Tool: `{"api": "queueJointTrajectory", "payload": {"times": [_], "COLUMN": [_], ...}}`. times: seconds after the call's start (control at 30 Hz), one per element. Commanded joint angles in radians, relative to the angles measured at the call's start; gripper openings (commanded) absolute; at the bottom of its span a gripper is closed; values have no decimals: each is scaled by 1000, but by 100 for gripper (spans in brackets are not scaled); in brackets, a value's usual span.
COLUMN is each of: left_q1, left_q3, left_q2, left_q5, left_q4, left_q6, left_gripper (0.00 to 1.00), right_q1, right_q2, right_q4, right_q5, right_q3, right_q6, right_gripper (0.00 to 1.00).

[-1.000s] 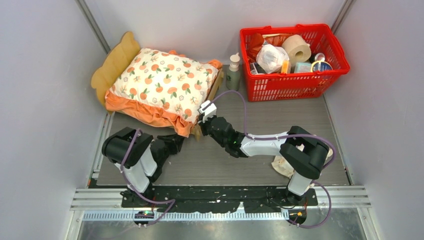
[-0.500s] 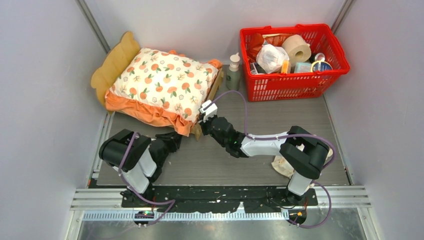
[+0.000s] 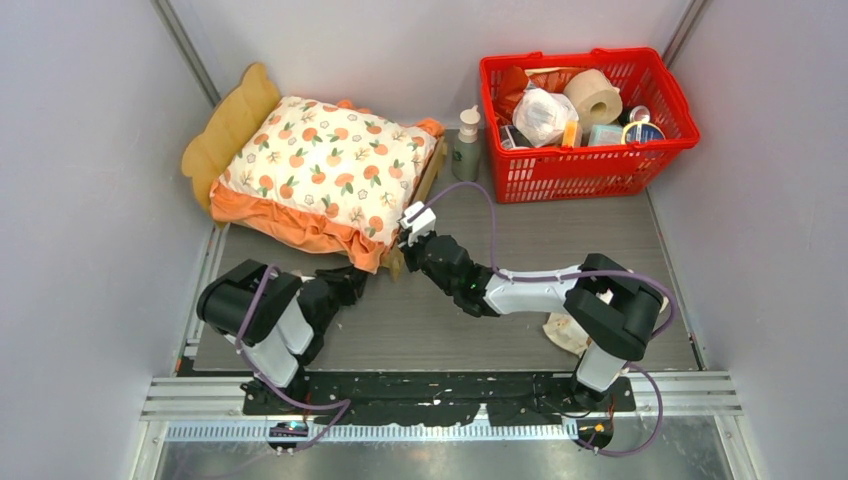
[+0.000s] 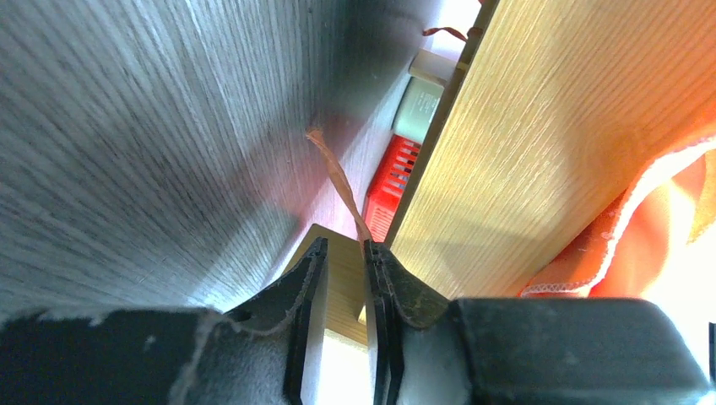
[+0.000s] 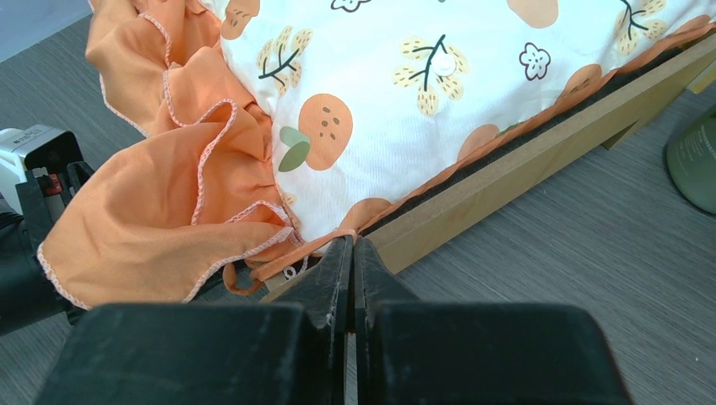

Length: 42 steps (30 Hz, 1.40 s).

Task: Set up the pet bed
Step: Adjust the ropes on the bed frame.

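Since a second ago the left arm has drawn its elbow slightly toward the left wall and the left hand [image 4: 344, 249] has narrowed its fingers, while the right arm has barely shifted. The pet bed [image 3: 232, 120] sits at the far left of the counter [image 3: 560, 230], its scalloped headboard toward the left wall and its foot end near a green bottle [image 3: 466, 150]. An orange-print cushion [image 3: 330, 160] lies on it, its frill hanging over the near side. The left hand is low beside the bed's near rail, under that frill. Its fingers stand a thin gap apart with a light-wood piece of the frame showing in the gap; whether they pinch it I cannot tell. The right hand [image 5: 350, 245] has its fingers pressed together, tips at the frill's edge on the foot-end rail. A red basket [image 3: 590, 170] stands far right.
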Motion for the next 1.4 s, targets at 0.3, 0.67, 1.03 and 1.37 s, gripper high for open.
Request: {"api": "queueJointTrajectory", "payload": {"times": [0.3,0.67,1.03,1.37], "left_q1": [-5,-5,-5,23], "left_q3": [-153,-159,-149,-165], "left_q2": [4,-46,-50,-599], "left_q5": [16,-87,-40,-185], "left_q4": [136,129,47,-628], "left_q6": [48,98,45,213], "left_gripper": [14,22,16,13], "right_q1": [-6,-6,-5,-5], "right_q2": [-49,-52,-53,-85], "right_q4": [36,5,-21,-51], "right_q5": [20,13,15,18], "right_q3": [8,11,24,6], "right_q6": [-15,-8,-16,-19], "right_gripper": [5,5,5,5]}}
